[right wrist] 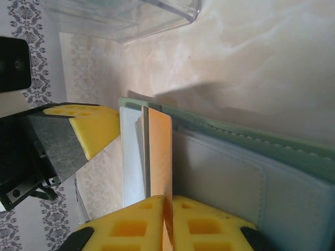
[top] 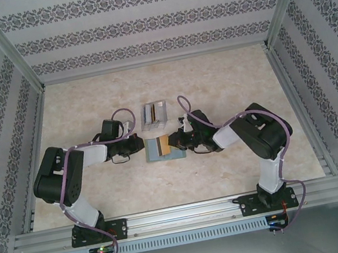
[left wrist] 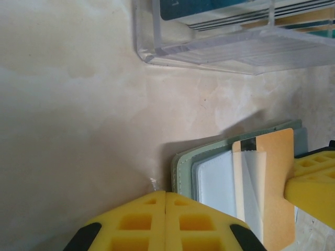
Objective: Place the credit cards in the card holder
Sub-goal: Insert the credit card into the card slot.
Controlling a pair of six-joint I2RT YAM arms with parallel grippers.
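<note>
With the orange card (right wrist: 158,151) edge-on between its yellow pads, your right gripper (right wrist: 168,205) has its jaws slightly open around the card's near end, and the card runs straight out ahead of the fingers. Just ahead of that gripper, and partly under the card, the wallet (right wrist: 225,172) lies open and flat on the table (left wrist: 68,104), green cover down and pale inner pockets facing up. The card's far end lies over the pocket on the side away from your right gripper. A clear flap seems to cover part of the card there, but you cannot tell how far it sits inside a slot. Your left gripper (left wrist: 165,201) faces the right one from across the wallet. Its jaws are pressed together with nothing between them, and its tips sit at the wallet's edge nearest to it, close to the card's far end. Off to the side of both grippers and apart from the wallet stands a clear rack (left wrist: 209,47), with a teal card (left wrist: 209,8) and a few other cards in it.
</note>
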